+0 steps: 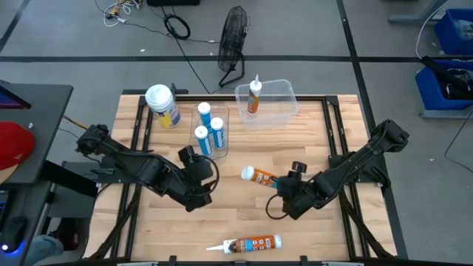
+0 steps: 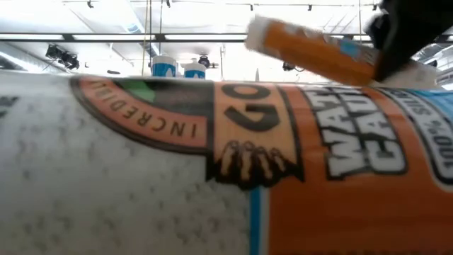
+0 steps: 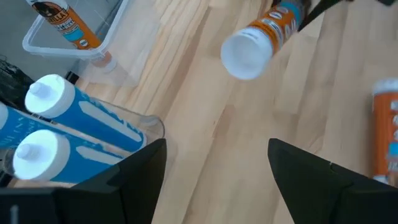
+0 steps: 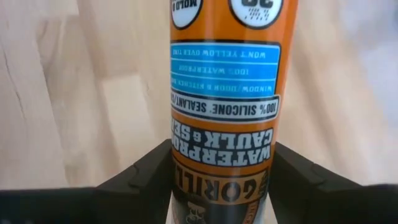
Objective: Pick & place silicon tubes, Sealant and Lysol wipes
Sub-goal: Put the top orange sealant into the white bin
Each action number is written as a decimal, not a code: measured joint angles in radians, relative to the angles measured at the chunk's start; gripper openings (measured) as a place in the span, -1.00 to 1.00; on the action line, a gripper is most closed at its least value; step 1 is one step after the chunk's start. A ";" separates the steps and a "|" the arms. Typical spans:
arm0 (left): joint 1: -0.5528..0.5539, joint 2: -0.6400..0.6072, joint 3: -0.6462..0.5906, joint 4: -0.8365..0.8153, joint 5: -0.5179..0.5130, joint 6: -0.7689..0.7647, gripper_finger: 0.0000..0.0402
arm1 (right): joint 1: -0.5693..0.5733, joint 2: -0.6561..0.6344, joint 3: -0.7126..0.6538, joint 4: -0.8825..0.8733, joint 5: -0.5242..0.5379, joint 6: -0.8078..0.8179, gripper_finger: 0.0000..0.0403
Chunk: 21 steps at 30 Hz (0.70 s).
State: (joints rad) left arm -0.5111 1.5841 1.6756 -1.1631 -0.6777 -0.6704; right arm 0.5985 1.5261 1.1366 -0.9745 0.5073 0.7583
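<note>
At the near edge of the pale wooden counter (image 1: 244, 218), an orange-and-white sealant tube (image 1: 253, 244) lies on its side, its nozzle pointing toward the left side. Farther in, right of centre, the right end effector (image 1: 284, 186) is clamped on a second orange-and-white sealant tube (image 1: 259, 175); in the right wrist view its two dark fingers (image 4: 134, 180) press against both sides of that tube. Left of centre, the left end effector (image 1: 194, 159) holds nothing, its jaws standing apart over bare wood, just beside a narrow clear plastic tray (image 1: 222, 118) that carries three slim blue-and-white silicone tubes (image 1: 210, 127). Near the far left corner stands the wide round Lysol wipes canister with white lid and yellow-and-blue label (image 1: 162, 105). At the far edge, a square clear plastic bin (image 1: 277, 100) holds a third orange sealant tube (image 1: 255, 96), leaning upright.
</note>
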 joint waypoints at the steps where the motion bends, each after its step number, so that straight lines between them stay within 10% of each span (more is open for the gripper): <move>1: 0.004 0.000 0.000 0.018 0.001 0.001 0.43 | -0.004 0.000 0.015 0.000 0.025 -0.045 0.02; 10: 0.087 0.000 0.000 0.182 0.082 0.001 0.43 | -0.020 0.000 0.074 -0.014 0.234 -0.494 0.02; 21: 0.288 0.002 0.000 0.222 0.444 -0.033 0.43 | -0.032 0.006 0.074 0.006 0.428 -0.872 0.02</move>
State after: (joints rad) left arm -0.2231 1.5863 1.6758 -0.9414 -0.2338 -0.7032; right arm 0.5664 1.5318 1.2110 -0.9682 0.9352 -0.1141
